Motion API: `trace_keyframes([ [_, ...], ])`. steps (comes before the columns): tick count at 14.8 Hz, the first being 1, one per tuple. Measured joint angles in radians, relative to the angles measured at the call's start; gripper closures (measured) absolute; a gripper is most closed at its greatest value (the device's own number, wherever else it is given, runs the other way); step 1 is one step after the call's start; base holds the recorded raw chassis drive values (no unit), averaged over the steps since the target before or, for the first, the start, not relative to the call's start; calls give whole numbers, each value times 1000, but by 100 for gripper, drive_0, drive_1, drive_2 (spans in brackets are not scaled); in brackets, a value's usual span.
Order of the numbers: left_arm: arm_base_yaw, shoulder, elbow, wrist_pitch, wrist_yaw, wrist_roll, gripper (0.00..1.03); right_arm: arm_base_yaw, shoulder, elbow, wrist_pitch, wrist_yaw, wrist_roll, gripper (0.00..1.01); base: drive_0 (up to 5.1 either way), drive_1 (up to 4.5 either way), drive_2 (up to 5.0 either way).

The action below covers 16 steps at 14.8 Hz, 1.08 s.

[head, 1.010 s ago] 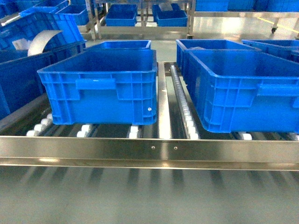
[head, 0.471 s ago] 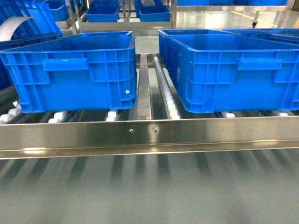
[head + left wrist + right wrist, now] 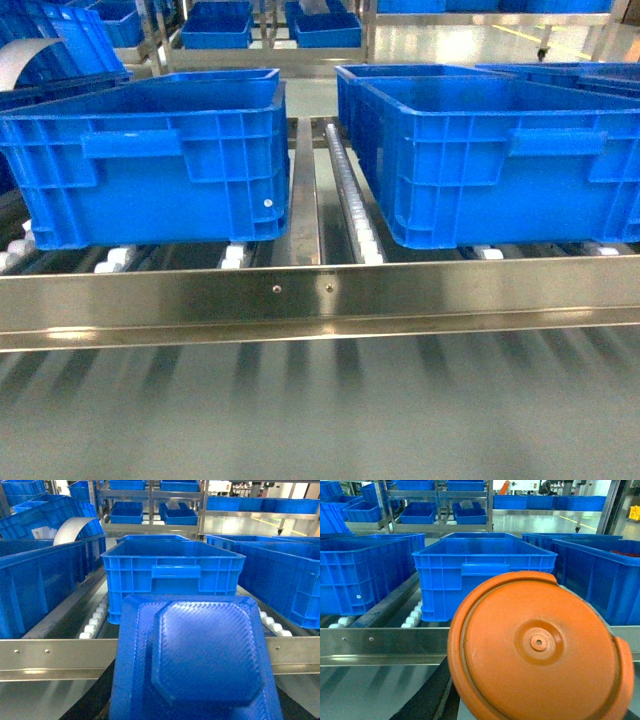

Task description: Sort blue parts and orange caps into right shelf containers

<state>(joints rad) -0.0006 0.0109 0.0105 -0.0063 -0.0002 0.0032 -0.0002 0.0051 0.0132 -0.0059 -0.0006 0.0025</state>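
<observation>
Two right shelf containers stand side by side on the roller shelf, the left crate [image 3: 150,170] and the right crate [image 3: 500,160]; no gripper shows in the head view. In the left wrist view a blue part [image 3: 200,660], flat with a raised octagonal centre, fills the foreground and hides the jaws that grip it. It hangs before the rail, facing a crate [image 3: 175,570]. The right wrist view is filled by a round orange cap [image 3: 540,650], gripped likewise and covering the jaws, in front of another crate [image 3: 485,575].
A steel front rail [image 3: 300,300] runs across the shelf edge, with white rollers [image 3: 365,240] and a centre divider [image 3: 305,190] between the crates. More blue crates stand behind and at the far left, one holding a curved white sheet [image 3: 75,527]. Racks of bins line the back.
The head view has shifted: both crates and the rail now sit further left and a little higher in frame than a second ago. The crates themselves have not moved on the rollers.
</observation>
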Motion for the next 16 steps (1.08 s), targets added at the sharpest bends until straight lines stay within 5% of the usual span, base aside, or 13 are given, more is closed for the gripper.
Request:
trace_keyframes([
  [13, 1, 0, 0, 1, -2, 0, 60, 0, 0, 0, -1, 0, 0, 57, 40, 445, -365],
  [16, 1, 0, 0, 1, 0, 0, 60, 0, 0, 0, 4, 0, 0, 57, 0, 0, 0],
])
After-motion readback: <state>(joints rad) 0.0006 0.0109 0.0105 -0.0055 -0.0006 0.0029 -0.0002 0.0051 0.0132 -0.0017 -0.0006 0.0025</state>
